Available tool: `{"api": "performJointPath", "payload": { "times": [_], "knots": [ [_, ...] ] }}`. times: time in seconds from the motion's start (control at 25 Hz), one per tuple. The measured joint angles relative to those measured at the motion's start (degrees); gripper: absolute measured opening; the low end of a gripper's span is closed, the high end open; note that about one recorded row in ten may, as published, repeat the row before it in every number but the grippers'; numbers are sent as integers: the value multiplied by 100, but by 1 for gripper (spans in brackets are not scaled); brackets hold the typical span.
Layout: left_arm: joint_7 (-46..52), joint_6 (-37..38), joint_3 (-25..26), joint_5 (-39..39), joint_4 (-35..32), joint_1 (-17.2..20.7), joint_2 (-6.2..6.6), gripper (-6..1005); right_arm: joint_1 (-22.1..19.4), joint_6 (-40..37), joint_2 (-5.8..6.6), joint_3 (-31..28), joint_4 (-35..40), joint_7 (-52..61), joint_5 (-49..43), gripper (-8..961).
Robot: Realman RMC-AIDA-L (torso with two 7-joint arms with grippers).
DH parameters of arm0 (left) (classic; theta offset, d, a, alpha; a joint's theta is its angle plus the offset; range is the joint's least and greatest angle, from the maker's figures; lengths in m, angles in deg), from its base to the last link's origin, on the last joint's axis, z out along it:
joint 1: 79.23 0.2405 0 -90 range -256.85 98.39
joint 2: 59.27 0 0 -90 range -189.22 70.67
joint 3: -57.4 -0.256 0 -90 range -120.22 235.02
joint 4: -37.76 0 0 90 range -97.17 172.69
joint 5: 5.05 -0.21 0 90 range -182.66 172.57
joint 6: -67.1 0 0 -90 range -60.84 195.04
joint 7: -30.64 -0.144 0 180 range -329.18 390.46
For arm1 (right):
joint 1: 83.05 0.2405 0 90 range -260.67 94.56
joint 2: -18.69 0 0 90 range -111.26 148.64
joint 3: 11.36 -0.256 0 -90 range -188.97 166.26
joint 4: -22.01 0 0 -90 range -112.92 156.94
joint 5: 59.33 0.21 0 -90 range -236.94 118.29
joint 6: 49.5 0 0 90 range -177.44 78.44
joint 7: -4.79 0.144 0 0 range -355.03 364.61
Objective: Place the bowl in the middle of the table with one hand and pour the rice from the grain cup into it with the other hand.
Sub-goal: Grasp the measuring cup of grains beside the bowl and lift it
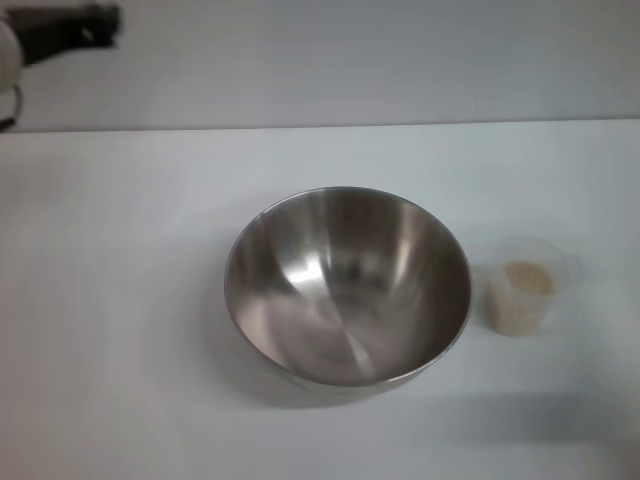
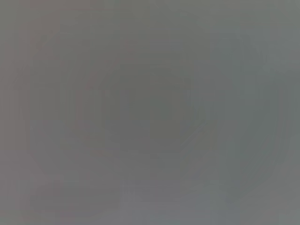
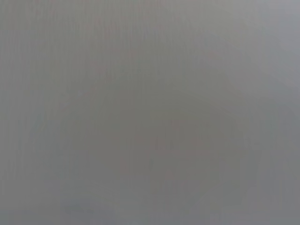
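Observation:
The bowl, wide and of shiny steel, stands upright near the middle of the white table in the head view, and nothing lies inside it. Just to its right, a short gap away, stands the small clear grain cup, upright, with pale rice filling its lower part. Only the left gripper shows in the head view. Both wrist views give only a flat grey field with no object or finger to make out.
The table's far edge runs across the top of the head view, with a pale wall behind it. My left gripper, dark with a white rounded part, is in the air at the far left corner, beyond the edge.

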Motion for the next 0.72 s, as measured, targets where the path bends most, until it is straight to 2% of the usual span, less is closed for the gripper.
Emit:
{"api": "performJointPath", "payload": {
  "times": [0.04,0.08,0.16,0.2,0.24,0.28,0.4,0.44,0.48,0.52,0.6,0.64,0.68,0.72],
  "knots": [
    [-219,959,-274,24,2,305,-8,180,-5,-1,0,0,9,0,0,680],
    [-219,959,-274,24,2,305,-8,180,-5,-1,0,0,9,0,0,680],
    [-342,2111,-714,19,-55,640,-6,179,-4,-1,0,0,22,0,0,680],
    [-401,2834,-1041,8,-143,831,0,178,1,2,0,0,30,-10,0,680],
    [-463,4101,-1513,-10,-370,1090,10,178,5,22,0,0,51,-36,0,680],
    [-463,4101,-1513,-10,-370,1090,10,178,5,22,0,0,51,-36,0,680],
    [-371,5750,-2107,-12,-845,1355,17,176,-18,26,-5,0,61,-47,0,679],
    [-126,6608,-2408,-38,-1207,1425,23,176,-67,-12,-8,0,62,-49,0,679],
    [-126,6608,-2408,-38,-1207,1425,23,175,-67,-12,-8,0,62,-49,0,679],
    [55,7015,-2563,-71,-1415,1455,27,175,-95,-40,-10,0,60,-50,0,679],
    [682,8132,-2815,-331,-1950,1497,30,176,-171,-111,-17,0,45,-51,0,679],
    [1496,9189,-2967,-748,-2561,1519,27,177,-218,-165,-19,0,30,-52,0,679],
    [1496,9189,-2967,-748,-2561,1519,27,177,-274,-224,-23,0,7,-53,0,679],
    [1871,9580,-2992,-957,-2829,1513,26,178,-331,-285,-23,4,-19,-54,0,679]
  ]
}}
